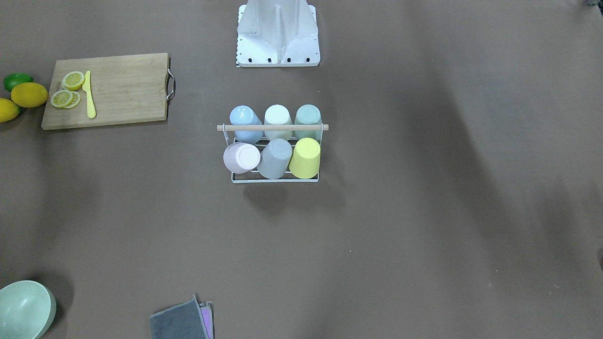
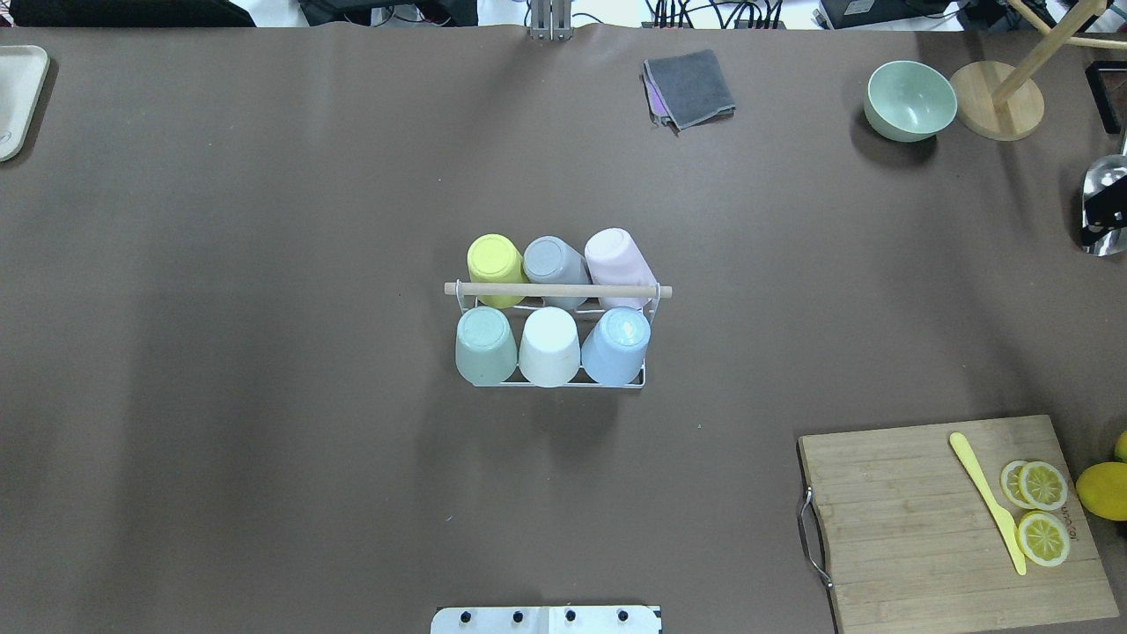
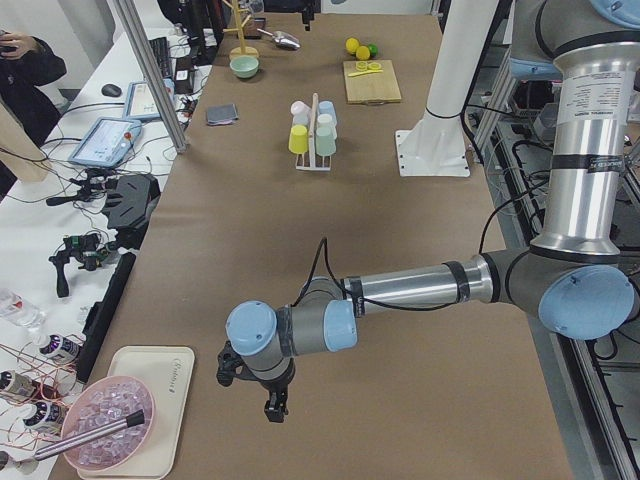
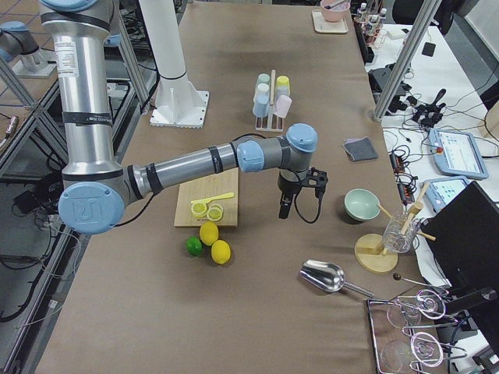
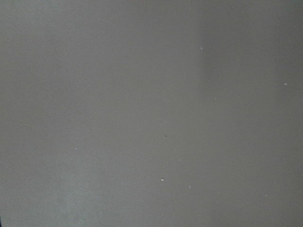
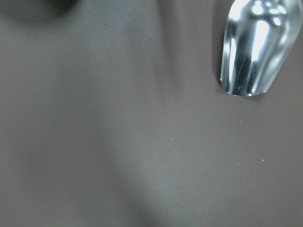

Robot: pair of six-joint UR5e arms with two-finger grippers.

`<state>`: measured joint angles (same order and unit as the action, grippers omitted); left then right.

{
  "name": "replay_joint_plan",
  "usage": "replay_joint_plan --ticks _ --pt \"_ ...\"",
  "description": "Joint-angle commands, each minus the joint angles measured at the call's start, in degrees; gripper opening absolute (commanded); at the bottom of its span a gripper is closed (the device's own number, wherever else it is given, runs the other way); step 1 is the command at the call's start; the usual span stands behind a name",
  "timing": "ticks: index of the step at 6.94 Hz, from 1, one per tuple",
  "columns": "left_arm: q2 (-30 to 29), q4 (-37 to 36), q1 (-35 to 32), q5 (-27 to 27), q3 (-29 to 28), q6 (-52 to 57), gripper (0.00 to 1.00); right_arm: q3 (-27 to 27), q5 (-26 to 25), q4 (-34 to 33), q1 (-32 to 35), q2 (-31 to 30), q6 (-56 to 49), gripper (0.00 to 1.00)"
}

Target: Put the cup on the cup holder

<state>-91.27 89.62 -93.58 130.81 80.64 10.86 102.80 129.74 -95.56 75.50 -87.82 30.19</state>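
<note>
The white wire cup holder with a wooden dowel handle stands at the table's middle, and it also shows in the front view. Upturned cups fill it in two rows of three: yellow, grey and pink in the far row, green, white and blue in the near row. My left gripper hangs over the table's left end, far from the holder. My right gripper hangs between the cutting board and the green bowl. I cannot tell whether either is open or shut.
A wooden cutting board carries lemon slices and a yellow knife, with lemons and a lime beside it. A green bowl, a folded grey cloth, a metal scoop, a wooden stand and a white tray sit near the edges.
</note>
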Motion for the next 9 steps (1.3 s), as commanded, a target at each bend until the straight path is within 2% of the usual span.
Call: replay_joint_plan --ticks 1,2,9 --pt "0.74 2.47 0.06 5.28 4.59 -9.94 0.97 -4.77 3.49 0.11 6.47 -0.78 -4.47 0.99" --pt "1.18 6.14 0.15 7.24 4.61 -13.55 0.97 -6.63 4.03 0.11 8.50 -0.87 -9.66 0.99" --pt "1.18 6.27 0.67 9.90 6.02 -13.50 0.97 -7.43 4.65 -0.76 8.96 0.62 -9.45 1.00"
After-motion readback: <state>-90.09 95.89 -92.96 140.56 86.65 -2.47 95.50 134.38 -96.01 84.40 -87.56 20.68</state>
